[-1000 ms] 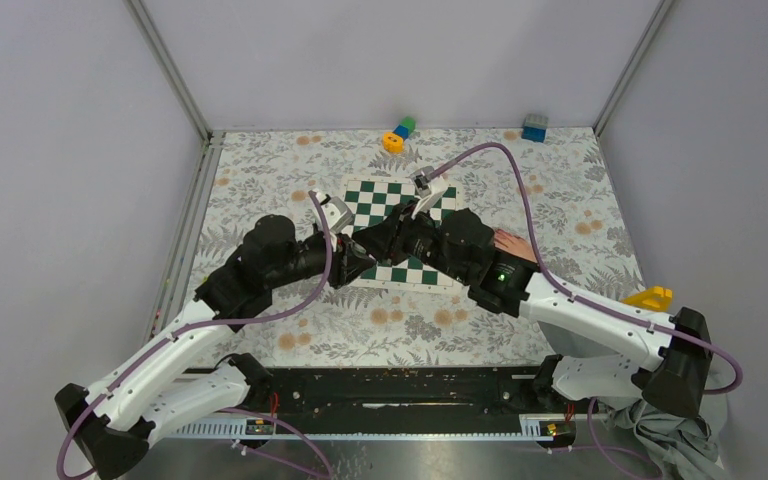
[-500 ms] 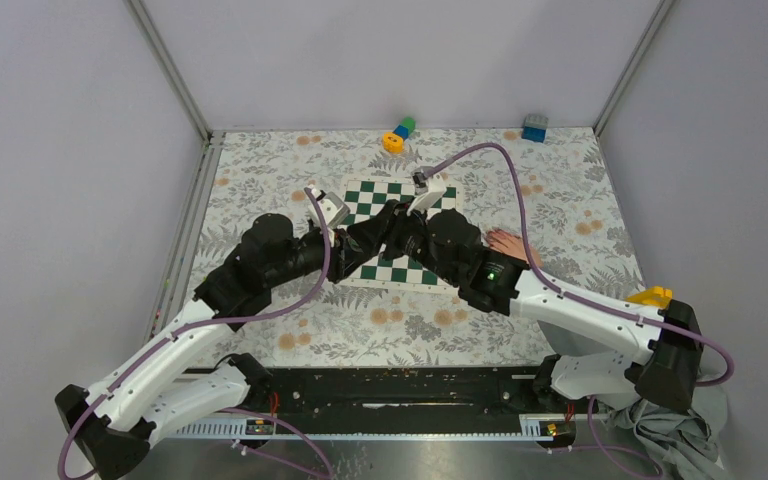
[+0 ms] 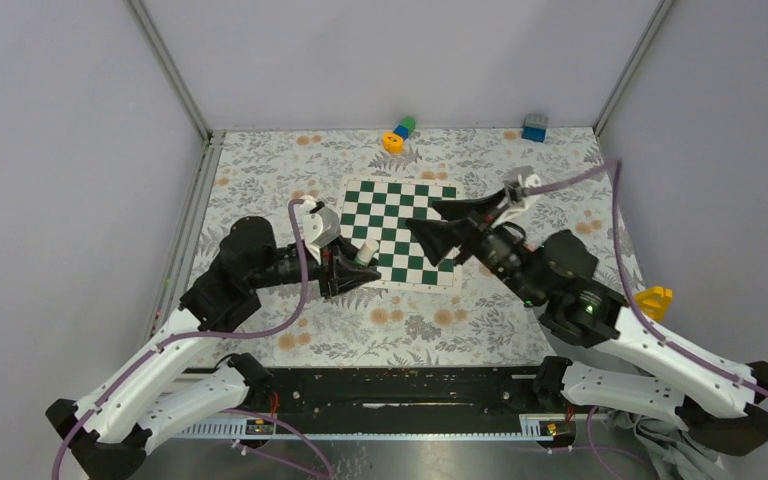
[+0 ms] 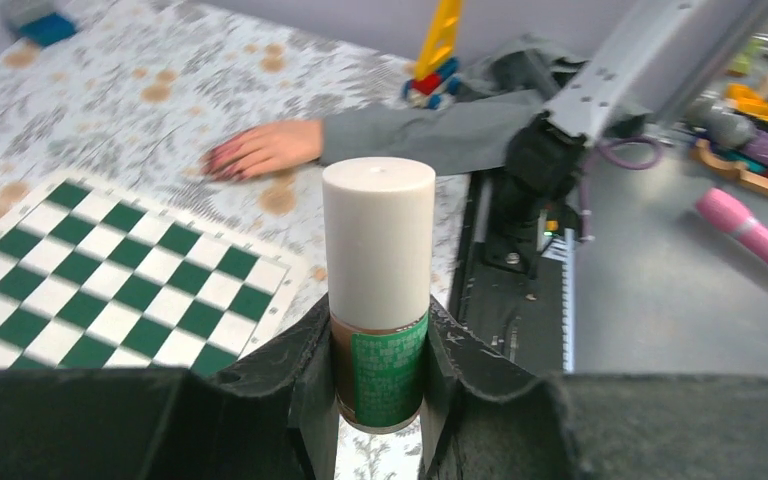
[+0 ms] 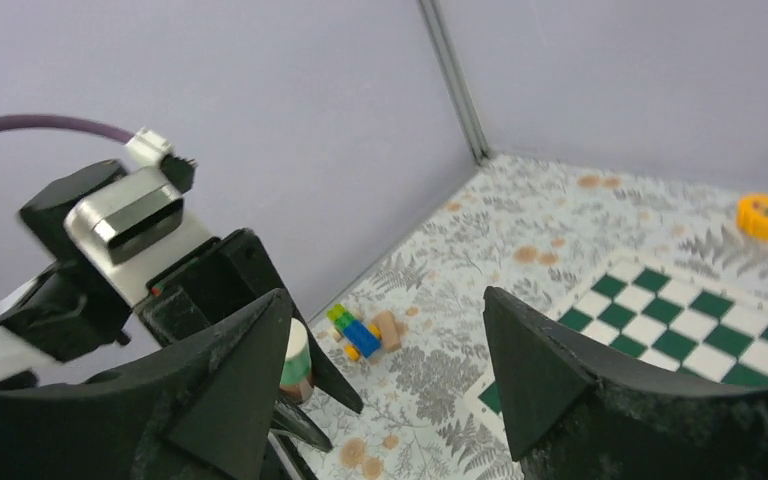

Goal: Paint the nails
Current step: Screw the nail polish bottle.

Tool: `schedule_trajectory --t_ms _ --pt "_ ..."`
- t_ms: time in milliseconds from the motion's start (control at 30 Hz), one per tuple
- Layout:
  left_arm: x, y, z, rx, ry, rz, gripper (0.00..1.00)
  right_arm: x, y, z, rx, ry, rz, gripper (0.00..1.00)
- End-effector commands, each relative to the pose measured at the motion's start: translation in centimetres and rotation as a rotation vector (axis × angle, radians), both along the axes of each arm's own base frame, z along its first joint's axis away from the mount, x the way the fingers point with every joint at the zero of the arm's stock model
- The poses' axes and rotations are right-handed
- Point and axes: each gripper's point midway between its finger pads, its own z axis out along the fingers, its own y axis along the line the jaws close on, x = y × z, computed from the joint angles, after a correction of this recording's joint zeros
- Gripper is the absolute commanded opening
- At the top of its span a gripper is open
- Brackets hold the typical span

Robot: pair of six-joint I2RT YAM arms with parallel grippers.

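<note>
A nail polish bottle point(image 4: 378, 300) with a white cap and a green label on brown glass stands upright between the fingers of my left gripper point(image 4: 378, 345), which is shut on it. In the top view the same bottle point(image 3: 363, 252) sits at the chessboard's left edge. My right gripper point(image 3: 420, 215) hovers over the chessboard, open and holding nothing. From the right wrist its gripper point(image 5: 385, 370) faces the bottle point(image 5: 298, 360). A hand point(image 4: 265, 148) in a grey sleeve lies flat on the table, its reddish nails point(image 4: 222, 160) towards the board. In the top view my right arm hides the hand.
A green-and-white chessboard point(image 3: 400, 200) lies mid-table. An orange-and-blue toy point(image 3: 398, 134) and a blue block point(image 3: 534, 127) sit by the back wall. A yellow piece point(image 3: 650, 298) is at the right edge. A small block toy point(image 5: 360, 332) lies left of the board.
My right gripper has opened and drawn back to the right, away from the bottle. My left gripper has risen slightly, still holding the bottle.
</note>
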Motion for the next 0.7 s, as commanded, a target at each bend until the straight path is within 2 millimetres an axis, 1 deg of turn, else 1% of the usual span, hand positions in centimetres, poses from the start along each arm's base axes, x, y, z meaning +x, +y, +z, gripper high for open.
schedule_trajectory --t_ms 0,67,100,133,167,267,400,600,667 --pt "-4.9 0.0 5.3 -0.109 -0.120 -0.260 0.00 -3.8 -0.3 2.3 -0.018 -0.296 0.175 0.81" --pt "-6.8 0.1 5.6 -0.127 -0.101 -0.363 0.00 -7.2 -0.1 2.5 -0.017 -0.416 0.334 0.86" --pt "-7.6 0.1 5.8 -0.144 -0.098 -0.414 0.00 -8.8 -0.1 2.6 -0.016 -0.459 0.412 0.87" --pt "-8.3 0.1 5.8 -0.150 -0.076 -0.453 0.00 -9.9 0.1 2.5 -0.021 -0.477 0.471 0.87" --pt "-8.8 0.2 6.1 -0.169 -0.085 -0.489 0.00 -11.0 0.1 2.5 -0.025 -0.489 0.526 0.87" --pt "-9.4 0.2 6.0 -0.182 -0.064 -0.531 0.00 -13.3 0.8 1.9 -0.043 -0.494 0.674 0.87" --pt "-10.0 0.6 5.7 -0.180 -0.068 -0.547 0.00 -14.9 1.9 1.8 -0.026 -0.515 0.801 0.85" --pt "-10.2 0.6 5.4 -0.175 -0.053 -0.561 0.00 -15.3 3.2 2.1 0.008 -0.555 0.858 0.86" --pt "-10.3 0.6 5.3 -0.171 -0.042 -0.575 0.00 -15.1 3.6 2.1 0.007 -0.568 0.860 0.85"
